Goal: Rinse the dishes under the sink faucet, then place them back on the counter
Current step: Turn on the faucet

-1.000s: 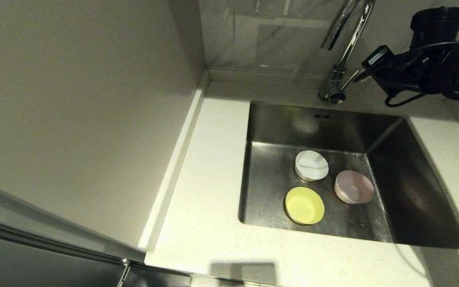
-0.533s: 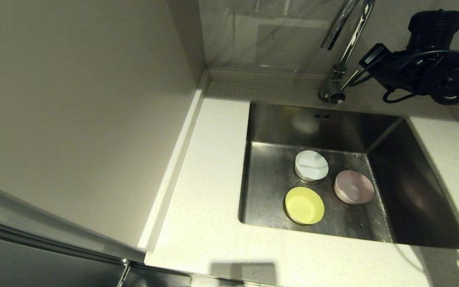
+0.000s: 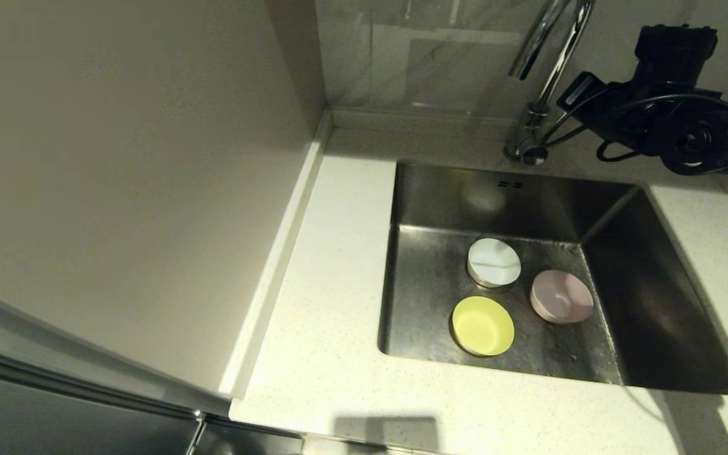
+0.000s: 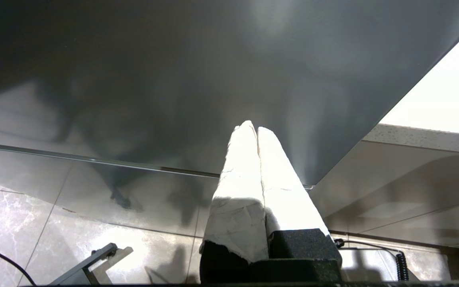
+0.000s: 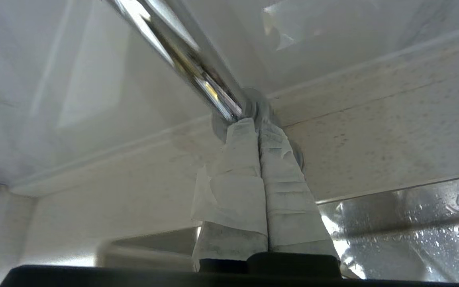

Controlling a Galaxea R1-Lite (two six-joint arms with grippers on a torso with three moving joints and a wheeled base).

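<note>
From the head view, my right gripper (image 3: pixel 576 95) is up beside the faucet (image 3: pixel 544 76), close to its thin side lever (image 3: pixel 557 129); whether it touches I cannot tell here. The white bowl (image 3: pixel 494 262), yellow bowl (image 3: pixel 483 325) and pink bowl (image 3: pixel 561 296) all sit on the floor of the sink (image 3: pixel 655 303), none on the counter (image 3: pixel 332 303), and no water runs. The risk I see: with my fingers pressed together I can only nudge the lever, so a glancing push could slide off the chrome, or shove it too far and send a hard stream splashing off the bowls onto the counter. The spout may also not line up over every bowl. I can read no writing.

In the left wrist view, my left gripper (image 4: pixel 256 131) is parked away from the work, its taped fingers shut on nothing, facing a dark cabinet front. No label here.

In the right wrist view, my right fingertips (image 5: pixel 245 129), pressed tightly together, point at the round base of the faucet, right beside the stem. Aiming this low, I might press the fixed base instead of the lever. No brand shows.
</note>
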